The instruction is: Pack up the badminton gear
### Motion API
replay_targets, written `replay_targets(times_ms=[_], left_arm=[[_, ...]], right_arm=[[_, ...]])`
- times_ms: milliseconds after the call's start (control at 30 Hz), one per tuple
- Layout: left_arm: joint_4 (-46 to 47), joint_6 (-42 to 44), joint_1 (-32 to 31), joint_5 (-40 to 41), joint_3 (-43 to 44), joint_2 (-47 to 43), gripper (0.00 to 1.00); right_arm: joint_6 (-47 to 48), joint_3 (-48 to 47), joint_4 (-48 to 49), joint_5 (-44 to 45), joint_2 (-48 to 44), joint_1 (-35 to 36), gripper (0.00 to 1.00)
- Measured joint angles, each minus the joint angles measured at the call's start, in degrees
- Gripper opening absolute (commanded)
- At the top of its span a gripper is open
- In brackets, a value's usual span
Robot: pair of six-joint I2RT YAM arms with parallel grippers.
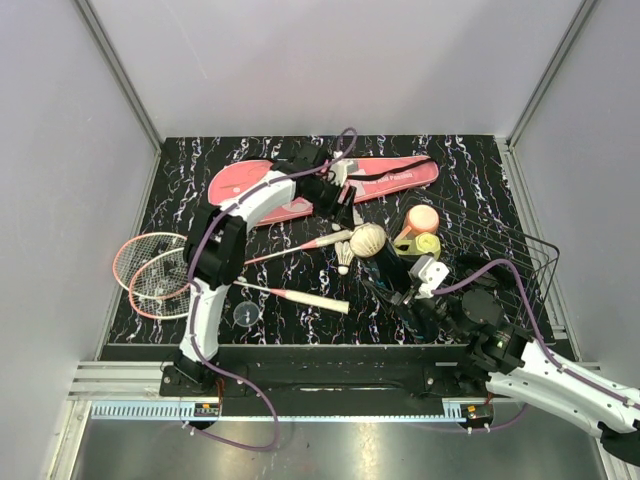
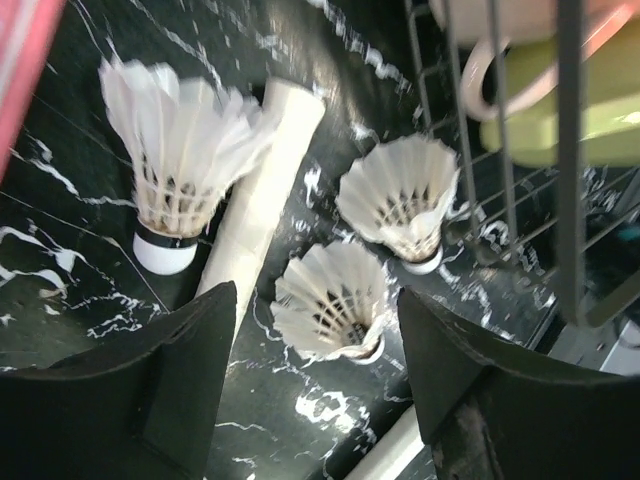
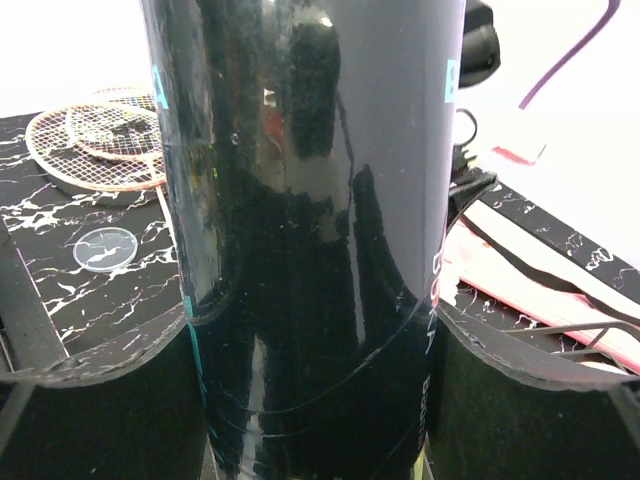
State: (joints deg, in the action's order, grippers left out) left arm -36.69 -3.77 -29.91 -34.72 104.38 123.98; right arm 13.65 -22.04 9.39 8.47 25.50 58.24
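Mostly the gear lay loose on the counter [image 1: 185, 190]. The pink racquet cover [image 1: 290, 190] lay flat at the back, with both racquets [image 1: 150, 270] outside it, their heads overlapping at the left. The black wire basket [image 1: 510, 255] on the right held the yellow-green cup [image 1: 428, 243] at its left end. The left jaws stood spread on either side of a white shuttlecock [image 2: 330, 310] lying on the counter, touching nothing visible. A second shuttlecock [image 2: 400, 205] lay just beside the basket wires. The right jaws were clamped on the black tube [image 3: 310, 250]; its contents could not be told.
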Motion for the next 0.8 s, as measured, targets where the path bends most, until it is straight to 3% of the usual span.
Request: replay_targets(times_ms=[400,567,633,667,800], left_arm=[[-3.17,9.05,-4.52,-2.78,-4.52,2.60,0.56],[-2.40,8.92,-4.76,-2.40,-7.54,2.54,0.38],[-1.84,8.41,-4.79,-1.90,-8.13,2.34,0.21],[-1.70,8.00,-4.81,-1.53,-8.41,2.10,0.00],[-1.64,5.05,-4.98,1.42,-9.20,-0.37,0.00]], right_arm=[[-0.42,0.00,0.00,-1.09,-0.09,0.00,0.41],[-0.46,0.00,0.02,-1.53,-0.09,0.00,0.41],[-0.50,0.00,0.00,-1.66,-0.09,0.00,0.41],[-0.50,0.00,0.00,-1.66,-0.09,0.00,0.41],[-0.55,0.00,0.00,-1.99,-0.09,0.00,0.41]])
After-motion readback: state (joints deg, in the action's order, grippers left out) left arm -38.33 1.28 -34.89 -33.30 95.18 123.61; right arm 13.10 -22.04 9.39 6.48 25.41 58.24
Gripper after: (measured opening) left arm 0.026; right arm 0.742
